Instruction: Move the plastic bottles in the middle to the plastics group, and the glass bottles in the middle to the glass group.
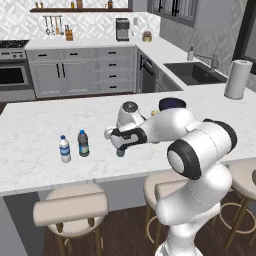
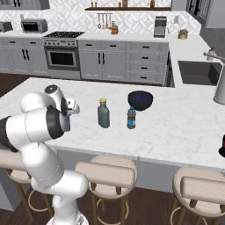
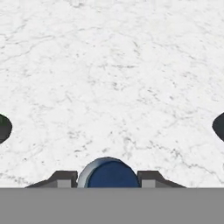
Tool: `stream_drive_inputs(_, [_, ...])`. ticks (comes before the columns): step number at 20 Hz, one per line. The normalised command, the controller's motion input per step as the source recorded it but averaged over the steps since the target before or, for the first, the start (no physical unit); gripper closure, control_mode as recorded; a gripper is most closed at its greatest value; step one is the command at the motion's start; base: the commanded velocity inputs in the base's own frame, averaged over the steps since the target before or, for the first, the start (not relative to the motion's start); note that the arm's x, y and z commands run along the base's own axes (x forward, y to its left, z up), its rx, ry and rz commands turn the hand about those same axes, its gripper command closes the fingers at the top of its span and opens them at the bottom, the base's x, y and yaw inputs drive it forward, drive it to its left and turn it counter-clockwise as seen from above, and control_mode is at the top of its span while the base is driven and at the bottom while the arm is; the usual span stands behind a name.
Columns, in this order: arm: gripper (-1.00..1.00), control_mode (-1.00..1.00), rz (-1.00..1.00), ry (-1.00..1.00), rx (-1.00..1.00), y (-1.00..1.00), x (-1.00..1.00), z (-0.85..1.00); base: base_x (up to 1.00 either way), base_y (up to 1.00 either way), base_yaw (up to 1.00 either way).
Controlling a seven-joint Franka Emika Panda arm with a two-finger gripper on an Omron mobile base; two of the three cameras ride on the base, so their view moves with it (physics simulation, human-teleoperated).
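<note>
My gripper (image 1: 120, 149) hangs low over the white marble counter (image 1: 35, 125), shut on the translucent blue plastic bottle (image 1: 120, 152). In the hand view its blue cap (image 3: 109, 173) sits between the two finger tips of the gripper (image 3: 108, 179). The plastics group stands to the left: a clear-white bottle with a blue label (image 1: 65, 149) and a dark bottle with a teal label (image 1: 83, 143). Mid-counter stand the broad grey-blue glass bottle (image 2: 103, 113) and the dark plastic bottle with a blue label band (image 2: 131, 117). The glass group is out of view.
A dark blue bowl (image 2: 140, 100) sits behind the two middle bottles. A paper towel roll (image 1: 238, 79) stands near the sink (image 1: 195, 72). Round stools (image 1: 70, 210) line the counter's near edge. A dark object (image 2: 222, 150) is cut off at the right edge.
</note>
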Motion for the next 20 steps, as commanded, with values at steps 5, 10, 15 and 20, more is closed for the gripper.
stream_drive_inputs(5, [1.0, -1.0, 0.0, 0.0, 0.07, 0.52, 0.23, 0.0, 0.0, 0.0, 0.0])
stream_drive_inputs(10, [1.0, -1.0, 0.0, 0.0, 0.09, 0.43, 0.2, -0.02, 0.0, 0.0, 0.0])
stream_drive_inputs(15, [1.0, -1.0, 0.0, 0.0, 0.07, 0.34, 0.04, -0.12, 0.0, 0.0, 0.0])
stream_drive_inputs(20, [1.0, -1.0, 0.0, 0.0, 0.0, 0.06, 0.0, -0.28, 0.0, 0.0, 0.0])
